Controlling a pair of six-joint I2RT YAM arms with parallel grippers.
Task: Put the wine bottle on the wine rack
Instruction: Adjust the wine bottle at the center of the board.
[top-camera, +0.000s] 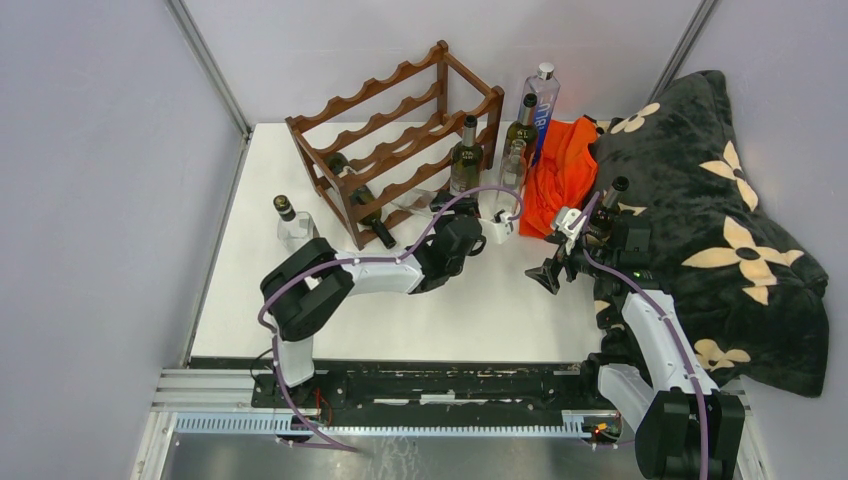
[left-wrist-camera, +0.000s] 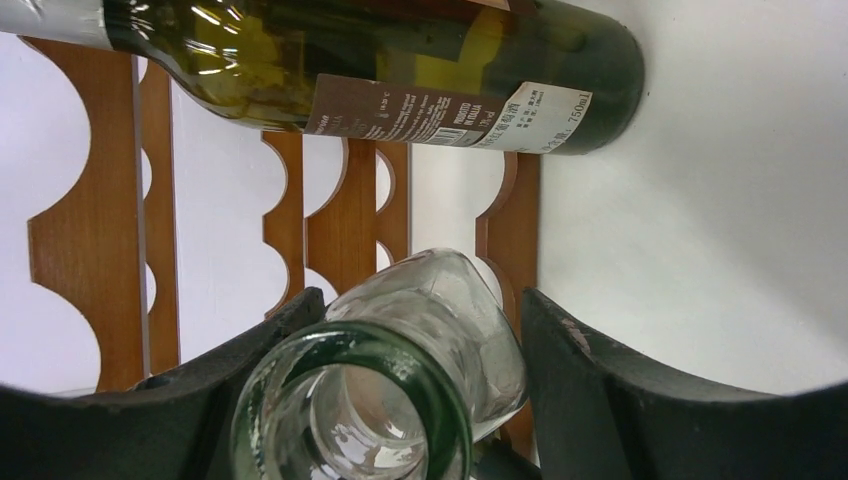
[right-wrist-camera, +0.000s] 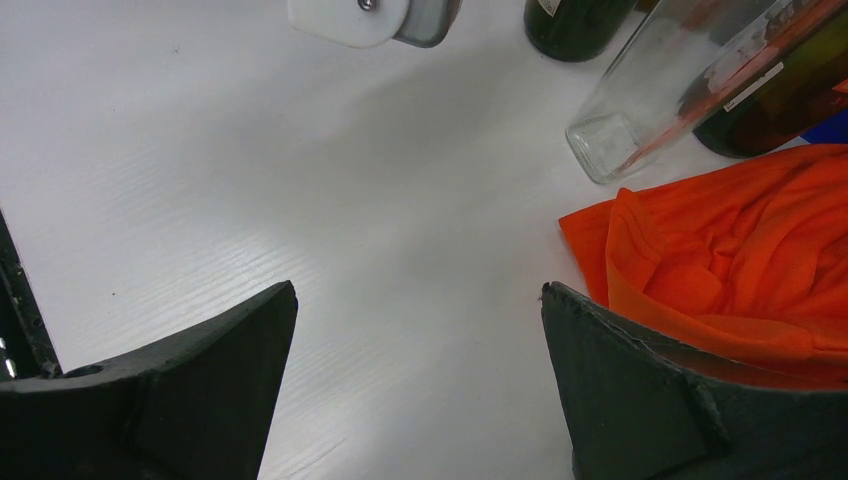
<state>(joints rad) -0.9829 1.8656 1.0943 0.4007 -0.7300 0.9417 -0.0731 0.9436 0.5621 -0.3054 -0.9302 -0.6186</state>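
The wine bottle (left-wrist-camera: 420, 350), of clear glass, sits between my left gripper's (left-wrist-camera: 420, 292) fingers with its mouth toward the camera. The jaws are shut on its body, and the gripper is rolled onto its side. In the top view my left gripper (top-camera: 450, 218) is at the near right end of the reddish-brown wine rack (top-camera: 400, 130), whose wavy rails (left-wrist-camera: 345, 230) stand just beyond the bottle. A dark bottle (top-camera: 362, 205) lies in the rack's bottom tier. My right gripper (top-camera: 555, 270) hovers open over bare table (right-wrist-camera: 400, 180), holding nothing.
A green labelled bottle (top-camera: 465, 155) stands right of the rack, close to the left gripper (left-wrist-camera: 400, 70). More bottles (top-camera: 520, 130) stand behind it. A small clear bottle (top-camera: 293, 225) stands left of the rack. Orange cloth (top-camera: 560, 175) and a black flowered blanket (top-camera: 700, 200) fill the right side.
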